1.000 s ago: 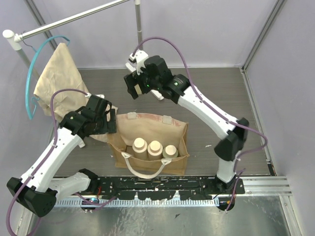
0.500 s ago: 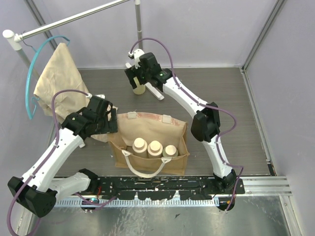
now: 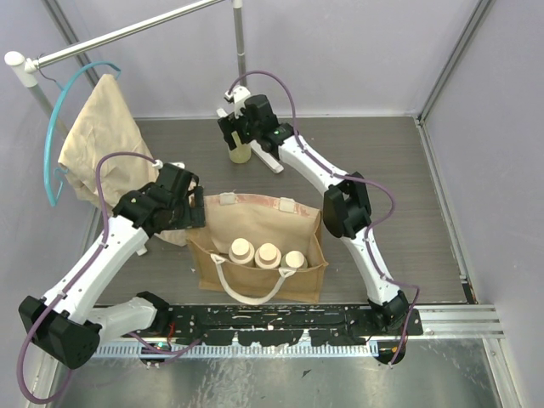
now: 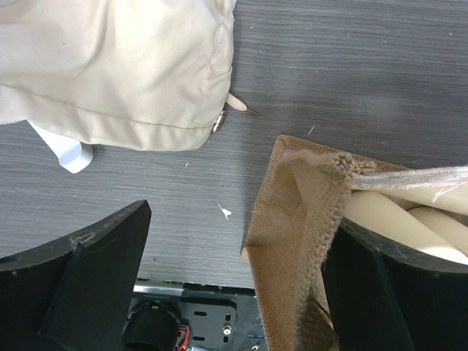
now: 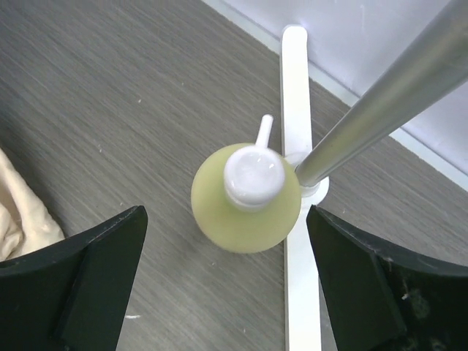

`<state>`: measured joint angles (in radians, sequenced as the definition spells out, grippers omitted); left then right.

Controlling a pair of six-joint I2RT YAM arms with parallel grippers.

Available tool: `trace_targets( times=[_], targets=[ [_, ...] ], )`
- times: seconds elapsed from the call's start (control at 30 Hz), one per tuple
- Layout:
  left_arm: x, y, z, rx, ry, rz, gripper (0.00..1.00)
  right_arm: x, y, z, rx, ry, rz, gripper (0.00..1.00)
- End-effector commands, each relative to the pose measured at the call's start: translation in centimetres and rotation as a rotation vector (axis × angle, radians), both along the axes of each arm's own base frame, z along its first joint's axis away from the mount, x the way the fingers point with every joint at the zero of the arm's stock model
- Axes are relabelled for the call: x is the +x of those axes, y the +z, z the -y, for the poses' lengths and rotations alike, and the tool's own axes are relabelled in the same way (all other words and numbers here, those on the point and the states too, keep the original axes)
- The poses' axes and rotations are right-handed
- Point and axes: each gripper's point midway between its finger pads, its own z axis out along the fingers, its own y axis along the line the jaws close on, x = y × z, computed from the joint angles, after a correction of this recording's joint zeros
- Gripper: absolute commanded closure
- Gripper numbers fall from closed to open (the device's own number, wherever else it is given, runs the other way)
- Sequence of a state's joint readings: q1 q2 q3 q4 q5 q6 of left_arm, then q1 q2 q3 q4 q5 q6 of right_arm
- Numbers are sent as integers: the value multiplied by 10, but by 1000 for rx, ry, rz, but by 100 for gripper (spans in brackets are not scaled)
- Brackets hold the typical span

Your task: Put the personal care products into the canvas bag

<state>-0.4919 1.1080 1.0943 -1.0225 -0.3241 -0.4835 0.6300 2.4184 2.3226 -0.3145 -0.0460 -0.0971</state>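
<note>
The right end effector (image 5: 225,213) hangs wide apart over the round yellow-green bottle with white pump top (image 5: 219,223). It stands mid-frame between the fingers (image 5: 88,278), touching neither.

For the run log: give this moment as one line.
right gripper: open, flanking pump bottle | left gripper: open at canvas bag corner | in bag: three bottles

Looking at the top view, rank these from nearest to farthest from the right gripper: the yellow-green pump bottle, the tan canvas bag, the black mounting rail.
1. Yellow-green pump bottle, just beneath the right gripper, far side.
2. Tan canvas bag, mid-table.
3. Black mounting rail, near edge.
</note>
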Motion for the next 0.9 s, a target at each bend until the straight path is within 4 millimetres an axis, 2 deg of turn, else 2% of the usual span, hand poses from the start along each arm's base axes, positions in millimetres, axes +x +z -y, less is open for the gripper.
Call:
trace_targets(
  times=[0.0, 0.13, 0.3, 0.67, 0.77, 0.87],
  targets=[
    [3, 1, -3, 17, 10, 9, 2, 17, 49, -11, 106, 33, 167, 4],
    [4, 2, -3, 27, 3, 6, 2, 24, 39, -19, 123, 45, 184, 5],
    [5, 4, -5, 45, -8, -1, 2, 29, 14, -25, 120, 52, 162, 6],
    [6, 2, -2, 58, -39, -21, 2, 39, 7, -34, 169, 63, 241, 11],
    [7, 2, -3, 65, -43, -23, 2, 38, 3, -33, 164, 64, 236, 16],
    [8, 2, -2, 66, -46, -24, 2, 36, 1, -32, 153, 67, 233, 26]
  ],
)
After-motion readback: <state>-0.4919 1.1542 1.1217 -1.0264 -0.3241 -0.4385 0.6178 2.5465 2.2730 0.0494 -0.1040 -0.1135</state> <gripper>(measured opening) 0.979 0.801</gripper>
